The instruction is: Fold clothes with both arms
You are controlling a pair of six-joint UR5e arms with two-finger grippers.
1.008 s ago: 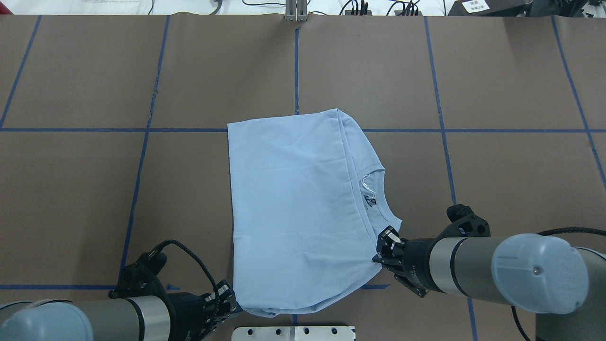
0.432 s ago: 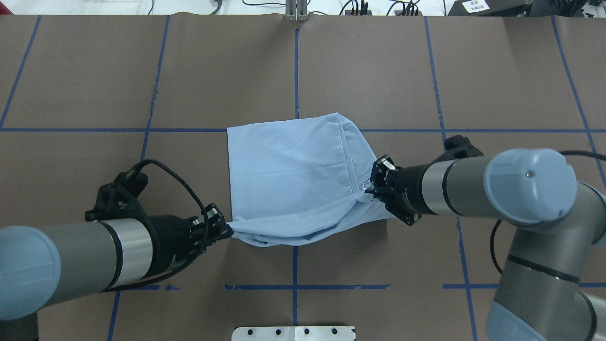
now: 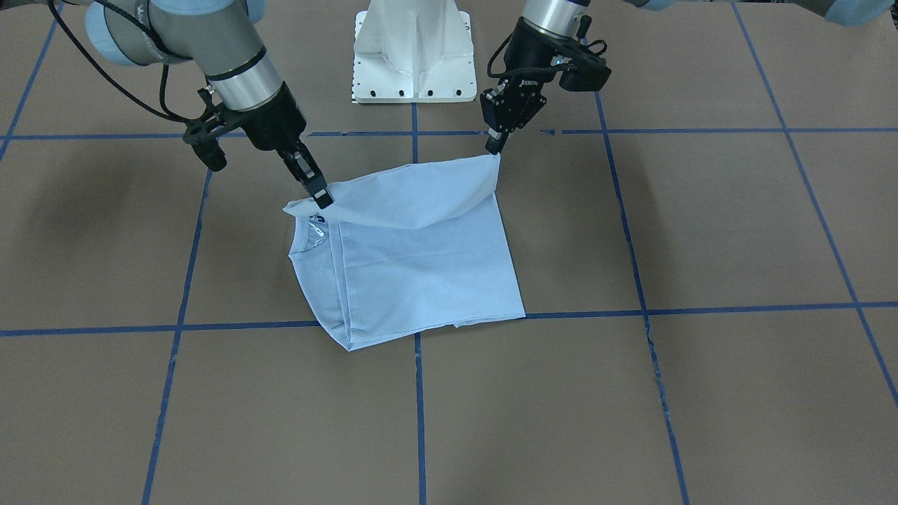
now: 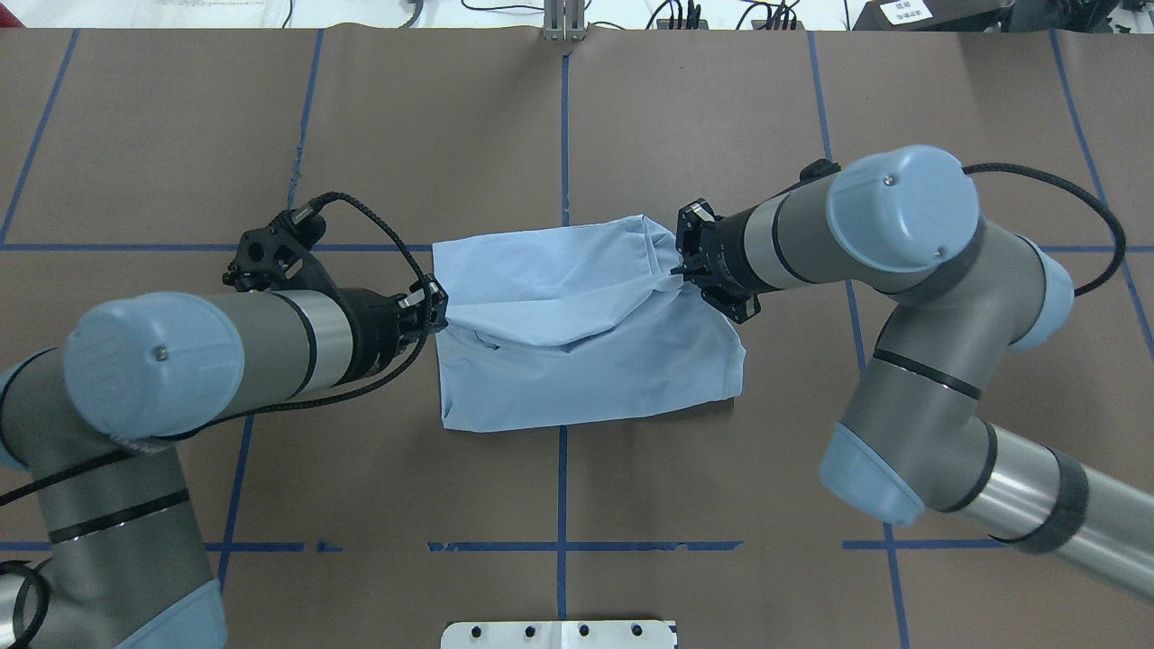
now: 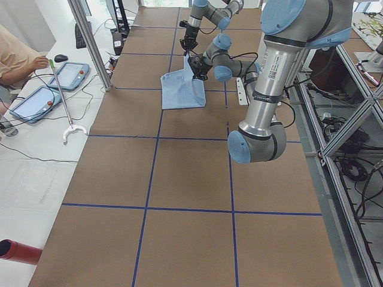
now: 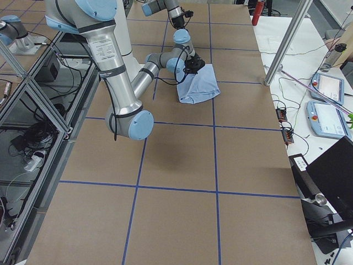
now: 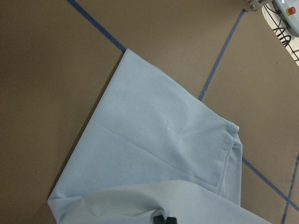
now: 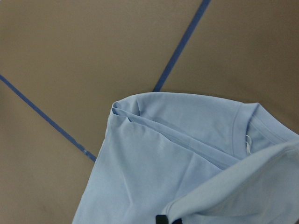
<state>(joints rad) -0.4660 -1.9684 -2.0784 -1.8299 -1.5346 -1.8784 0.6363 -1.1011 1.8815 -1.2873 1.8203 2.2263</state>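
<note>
Overhead exterior view, nearest first: white base plate (image 4: 559, 634) at the robot's side, then bare brown table (image 4: 180, 135), then the light blue T-shirt (image 4: 577, 379) lying mid-table across the centre tape line (image 4: 563, 487). Its near edge is a rounded crease flat on the paper; looks like the fold line of the step in hand, i.e. near half going over far half. Above that the raised edge spans btwn both tools. The left gripper (image 4: 439, 306) is pinched closed on the left corner and the right gripper (image 4: 678, 263) is pinched closed on the right corner; wrist views show black tips w/ cloth clamped btwn them. A grip at each end prob. serves to keep the edge stretched so it lands square, but the middle sags in a shallow V, so some slack. The right tool sits further fwd than the left, so the carried edge runs skewed. From the front-facing view, the ribbed collar (image 3: 309, 242) and white neck tag (image 3: 317, 219) peek out beneath the flap on the robot's right. The far hem rests flat, approx. on the far cross tape. Fold seems roughly halfway; next, prob. even up, lower onto the far hem, let go.
</note>
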